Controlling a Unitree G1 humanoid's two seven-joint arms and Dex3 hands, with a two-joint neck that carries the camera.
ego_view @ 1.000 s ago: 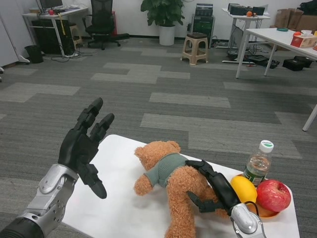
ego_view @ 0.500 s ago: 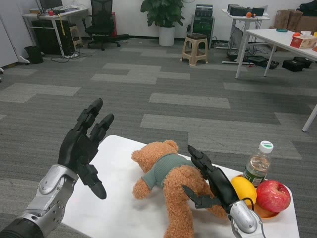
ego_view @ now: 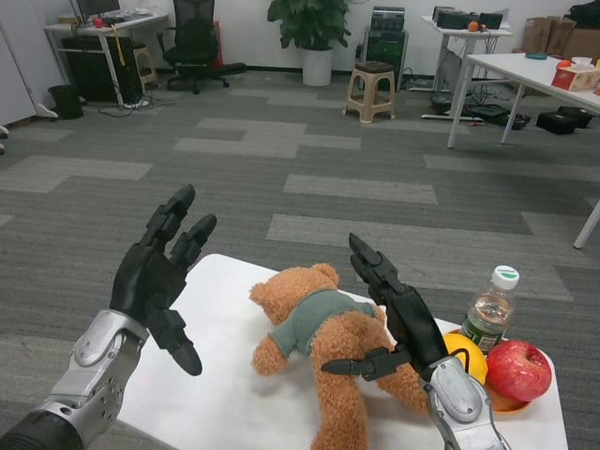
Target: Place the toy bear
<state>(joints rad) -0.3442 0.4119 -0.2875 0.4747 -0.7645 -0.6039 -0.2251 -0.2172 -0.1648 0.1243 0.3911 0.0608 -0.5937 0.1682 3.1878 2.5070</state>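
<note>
Item: right hand (ego_view: 394,314). I am lifting it off the bear (ego_view: 323,352); a second ago its fingers were lying over the bear's back and flank, and now they are spread apart above the toy, holding nothing, with the thumb reaching out low toward the bear's middle. Whether the thumb tip is touching the fur I cannot tell.

Item: bear. It is lying face down on the tabletop (ego_view: 225,394), head toward the far edge, in a green shirt, one leg running toward me. It is sitting a little left of where it was a second ago, and it is resting on its own weight. I am reading this as the release: the placing looks nearly done, with only the withdrawal of my right arm left.

Item: left hand (ego_view: 161,272). I am holding it raised at the left edge of the tabletop, fingers apart, empty, unchanged from the earlier pictures.

Item: tabletop. White, small, with rounded far corners. At its right end a plate (ego_view: 502,401) is carrying a red apple (ego_view: 518,369) and a lemon (ego_view: 461,349); a water bottle (ego_view: 491,309) with a white cap is standing just behind them, near my right forearm.

Item: room. Grey carpet tiles in two tones, a beige stool (ego_view: 368,91), a potted plant (ego_view: 314,33), a black office chair (ego_view: 192,42) by a desk (ego_view: 98,33), a white table (ego_view: 525,80) at far right.
</note>
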